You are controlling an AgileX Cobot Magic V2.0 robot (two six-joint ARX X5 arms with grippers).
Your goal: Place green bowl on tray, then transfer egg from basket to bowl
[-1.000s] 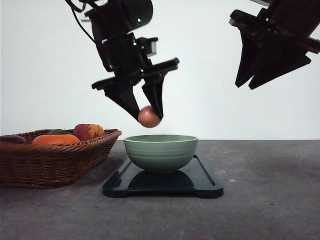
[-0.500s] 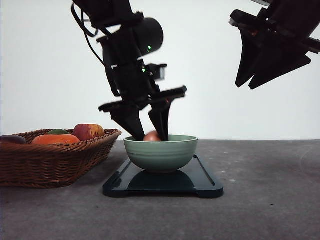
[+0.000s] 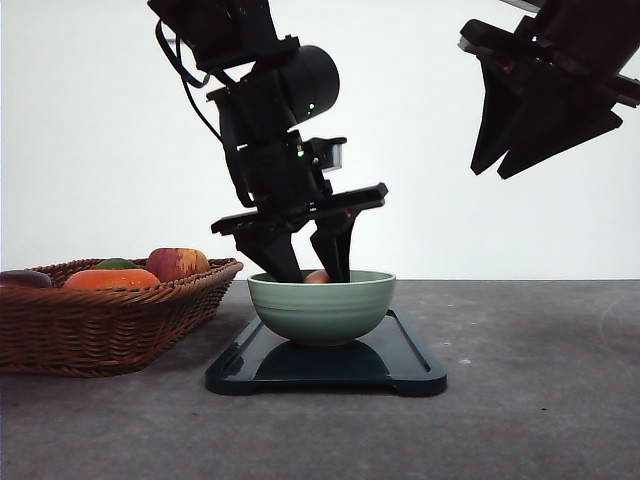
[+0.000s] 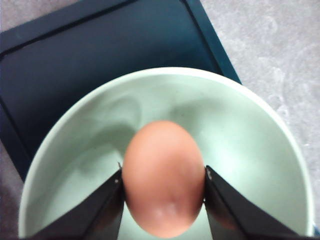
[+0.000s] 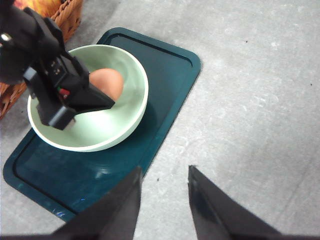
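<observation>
Brown egg (image 4: 163, 180) clamped in left gripper (image 3: 312, 268), inside green bowl (image 3: 321, 308) on tray (image 3: 410, 365); right gripper (image 5: 163, 205) apart, above table right of tray.

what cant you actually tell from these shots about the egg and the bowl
- Whether the egg touches the green bowl's floor: front view, the bowl's wall hides it; left wrist view, the egg covers the spot below it.
- The left gripper's fingertips: front view, sunk behind the bowl's rim.
- The basket's left end: front view, cut off by the edge.

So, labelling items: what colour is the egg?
Reddish-brown egg, clearest in the left wrist view.
</observation>
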